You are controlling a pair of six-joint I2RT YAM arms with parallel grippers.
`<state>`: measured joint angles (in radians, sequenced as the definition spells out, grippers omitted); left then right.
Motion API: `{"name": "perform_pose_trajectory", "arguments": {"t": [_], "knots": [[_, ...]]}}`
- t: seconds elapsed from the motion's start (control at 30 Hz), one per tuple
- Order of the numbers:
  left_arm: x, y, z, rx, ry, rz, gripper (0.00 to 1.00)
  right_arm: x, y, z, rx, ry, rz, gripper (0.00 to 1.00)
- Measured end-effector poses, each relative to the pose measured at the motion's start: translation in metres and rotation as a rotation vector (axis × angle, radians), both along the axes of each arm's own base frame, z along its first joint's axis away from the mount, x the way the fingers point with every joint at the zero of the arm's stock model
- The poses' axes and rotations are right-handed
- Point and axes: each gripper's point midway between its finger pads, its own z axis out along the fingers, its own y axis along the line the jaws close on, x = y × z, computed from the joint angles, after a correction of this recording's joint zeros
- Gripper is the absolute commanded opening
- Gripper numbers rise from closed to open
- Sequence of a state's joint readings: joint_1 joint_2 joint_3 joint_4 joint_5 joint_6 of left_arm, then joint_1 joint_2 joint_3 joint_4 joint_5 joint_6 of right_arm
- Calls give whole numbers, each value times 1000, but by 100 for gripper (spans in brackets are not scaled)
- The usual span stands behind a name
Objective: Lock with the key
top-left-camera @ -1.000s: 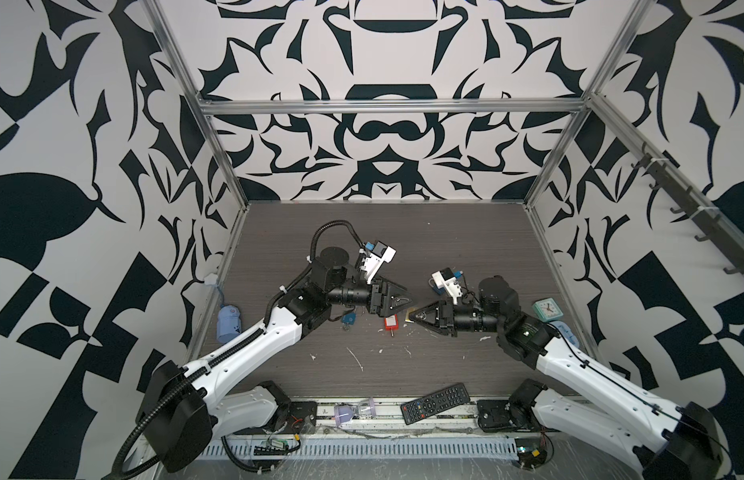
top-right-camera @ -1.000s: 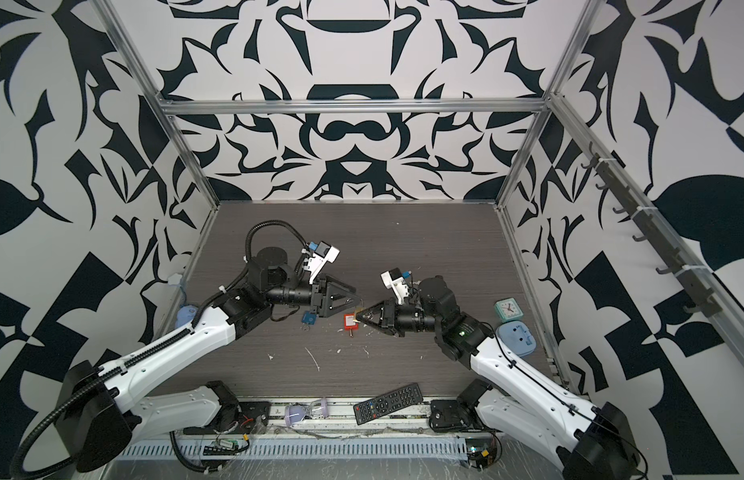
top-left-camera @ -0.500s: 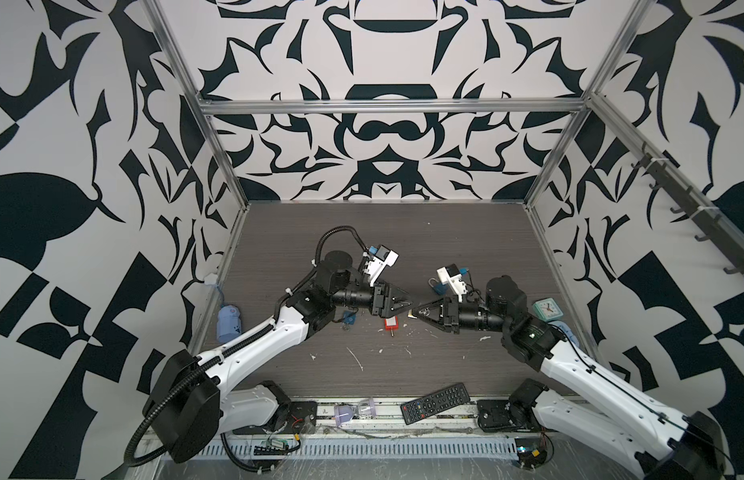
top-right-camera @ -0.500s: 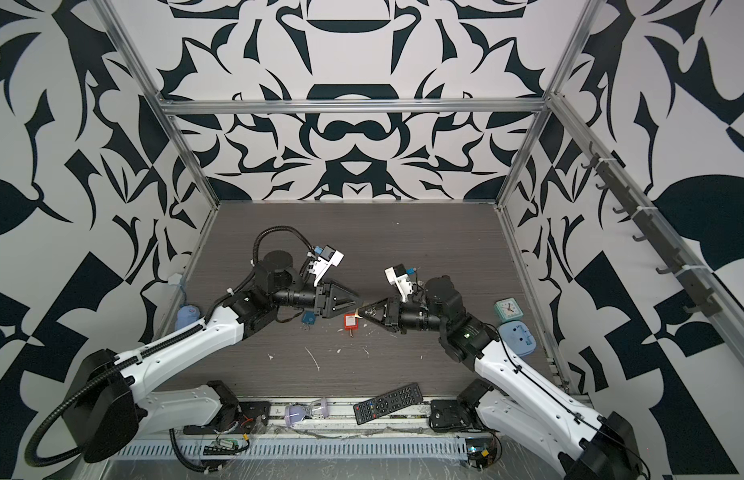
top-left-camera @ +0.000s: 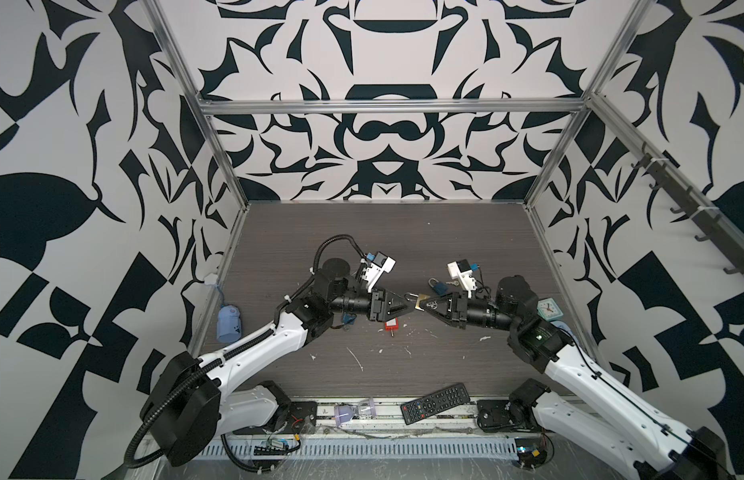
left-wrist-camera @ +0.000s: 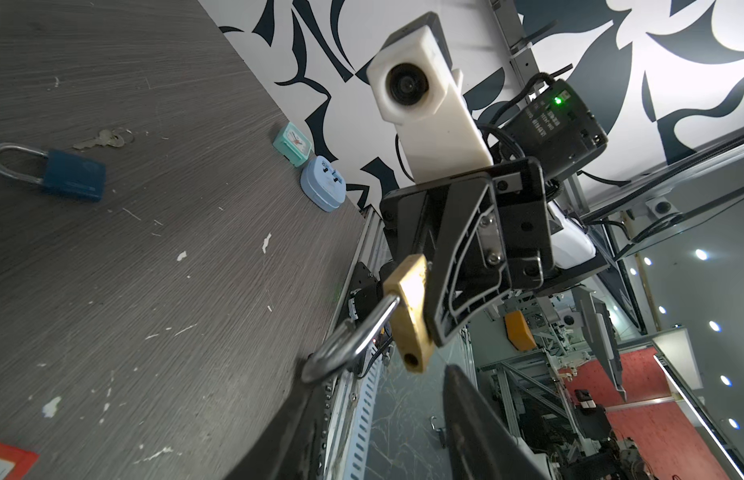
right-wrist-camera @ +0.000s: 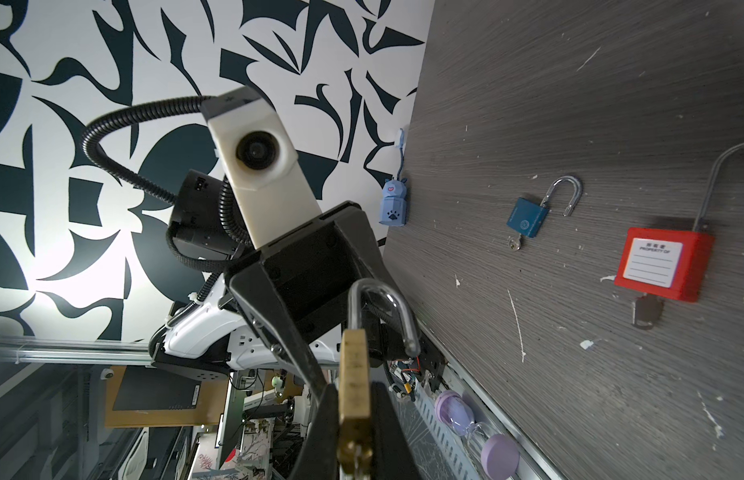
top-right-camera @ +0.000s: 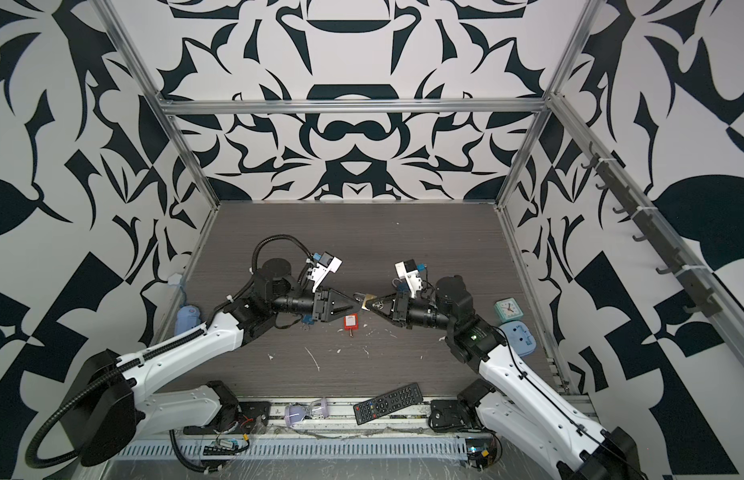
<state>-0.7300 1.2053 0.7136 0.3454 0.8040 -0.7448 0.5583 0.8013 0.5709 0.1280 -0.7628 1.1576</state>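
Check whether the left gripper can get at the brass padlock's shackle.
Probably yes: the right gripper holds the brass padlock by its body, leaving the shackle jutting free toward the left gripper, whose jaws stand apart.

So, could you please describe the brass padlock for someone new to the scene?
Look just above the middle of the dark table. There the right gripper clamps the brass padlock: the only gold-coloured lock, and the only one off the table.

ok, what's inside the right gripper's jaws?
A brass padlock, clamped by its body in the right gripper, with its shackle swung open. Its keyhole end is between the fingers, with a key in it.
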Motion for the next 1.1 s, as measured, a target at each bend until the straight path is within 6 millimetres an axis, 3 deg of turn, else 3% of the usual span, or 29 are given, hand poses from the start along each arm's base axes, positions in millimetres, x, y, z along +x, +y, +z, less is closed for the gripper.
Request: {"name": "perform_pose_trajectory", "arguments": {"t": [0.37, 0.63, 0.97, 1.1], "knots": [[8, 0, -2, 10, -18, 46, 52, -4, -3, 7, 39, 9, -7, 0], [11, -2, -5, 19, -17, 57, 51, 0, 0, -8, 37, 102, -17, 0], [12, -3, -6, 23, -15, 65, 35, 3, 1, -10, 36, 93, -18, 0], [13, -3, -6, 26, -11, 74, 16, 2, 1, -11, 25, 77, -14, 0]]}}
